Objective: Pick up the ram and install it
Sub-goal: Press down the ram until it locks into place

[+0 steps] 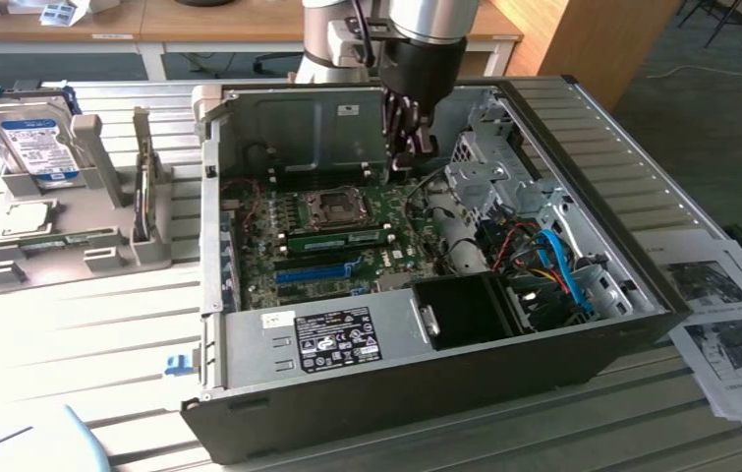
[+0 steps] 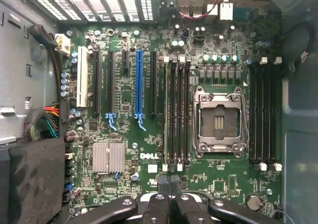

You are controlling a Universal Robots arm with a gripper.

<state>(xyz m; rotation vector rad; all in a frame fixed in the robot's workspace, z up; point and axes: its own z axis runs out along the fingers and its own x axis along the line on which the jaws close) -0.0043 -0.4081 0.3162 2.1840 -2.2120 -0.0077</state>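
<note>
The ram [image 1: 338, 239], a long green stick with a white label, stands on edge in the memory slots of the motherboard [image 1: 295, 258], just in front of the empty CPU socket [image 1: 335, 204]. My gripper [image 1: 408, 152] hangs above the board behind and to the exterior view's right of the socket, apart from the ram. Its fingers are shut with nothing between them. From the wrist view I look straight down on the board: the gripper [image 2: 169, 196] is shut, and the dark memory slots [image 2: 176, 114] run beside the CPU socket [image 2: 219, 120].
The open computer case [image 1: 633, 246] walls the board in, with a drive cage [image 1: 495, 177] and cables [image 1: 554, 265] on the exterior view's right. A grey rack [image 1: 49, 261] on the exterior view's left holds a hard drive [image 1: 32, 143]. Papers [image 1: 731, 324] lie beside the case.
</note>
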